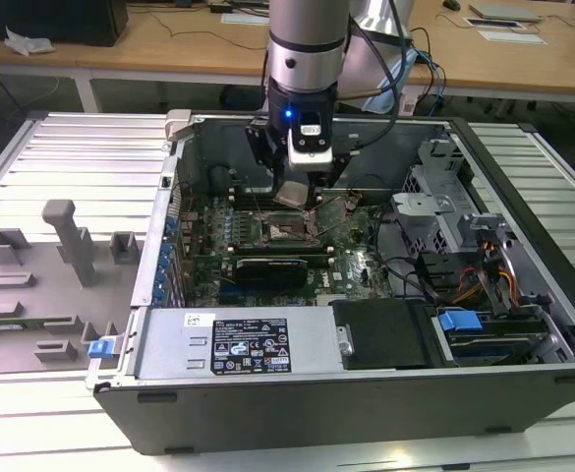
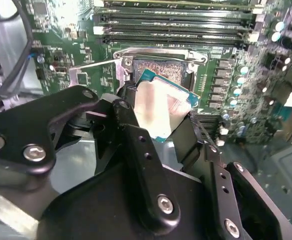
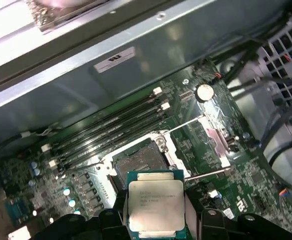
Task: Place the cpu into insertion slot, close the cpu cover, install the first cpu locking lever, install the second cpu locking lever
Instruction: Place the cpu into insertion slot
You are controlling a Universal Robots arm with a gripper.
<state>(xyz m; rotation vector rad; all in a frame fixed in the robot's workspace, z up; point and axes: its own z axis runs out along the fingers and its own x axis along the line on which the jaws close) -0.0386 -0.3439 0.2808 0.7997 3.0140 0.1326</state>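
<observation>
Silvery-grey metal top up, the cpu (image 3: pixel 155 206) is clamped between the two black fingers of the tool (image 2: pixel 158 125), gripped at opposite edges. In the second wrist view it is seen slightly tilted. It is held in the air just above the insertion slot (image 3: pixel 137 162), on its near side, and is not seated. The slot's dark centre is seen bare.

Step one is judged to be in hand, with nothing of the task finished. The cpu cover (image 3: pixel 216 144) is swung open to the exterior view's right of the slot, so closing it is left. A thin wire lever (image 3: pixel 205 174) is seen unlatched beside the slot, and both levers are judged left to install.

The slot is set in the green circuit board (image 1: pixel 361 265) inside the open computer case (image 1: pixel 523 295), which is carried on the table (image 1: pixel 51 157).
</observation>
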